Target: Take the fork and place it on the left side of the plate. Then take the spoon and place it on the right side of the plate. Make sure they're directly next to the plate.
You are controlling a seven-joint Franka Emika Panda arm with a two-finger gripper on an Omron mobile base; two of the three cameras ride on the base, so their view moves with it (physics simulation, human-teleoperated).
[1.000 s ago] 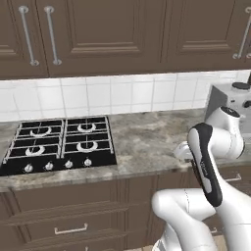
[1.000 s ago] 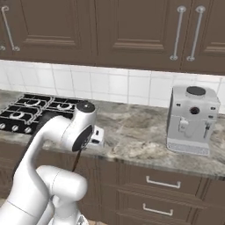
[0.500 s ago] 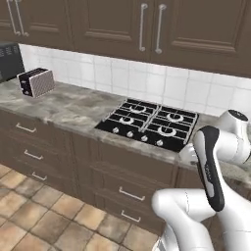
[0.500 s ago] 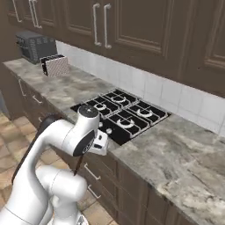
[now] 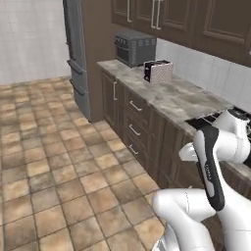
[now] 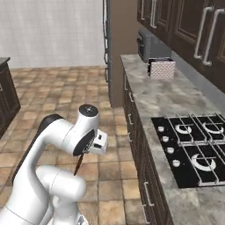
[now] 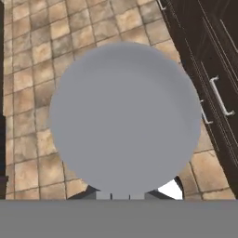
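Note:
My gripper (image 6: 83, 155) is shut on the spoon, held over the tiled floor in front of the lower cabinets. In the right base view the spoon's thin dark handle (image 6: 78, 165) hangs down below the hand. Seen from the hand, the spoon's round grey bowl (image 7: 123, 116) sits right before the lens and hides most of the floor beneath. The fork and the plate are out of view.
A stone counter (image 6: 162, 99) runs along the right with a black gas hob (image 6: 195, 147), a patterned toaster (image 6: 161, 69) and a dark toaster oven (image 5: 135, 47). A tall grey fridge (image 5: 76, 59) stands at its far end. Brown tiled floor (image 5: 54, 166) lies open on the left. A dark cabinet (image 6: 6, 99) stands at the far left.
The whole picture has swung: the base has turned left, so the hob has slid to the right, and the toaster, oven and fridge have come in. The arm keeps its pose with the spoon.

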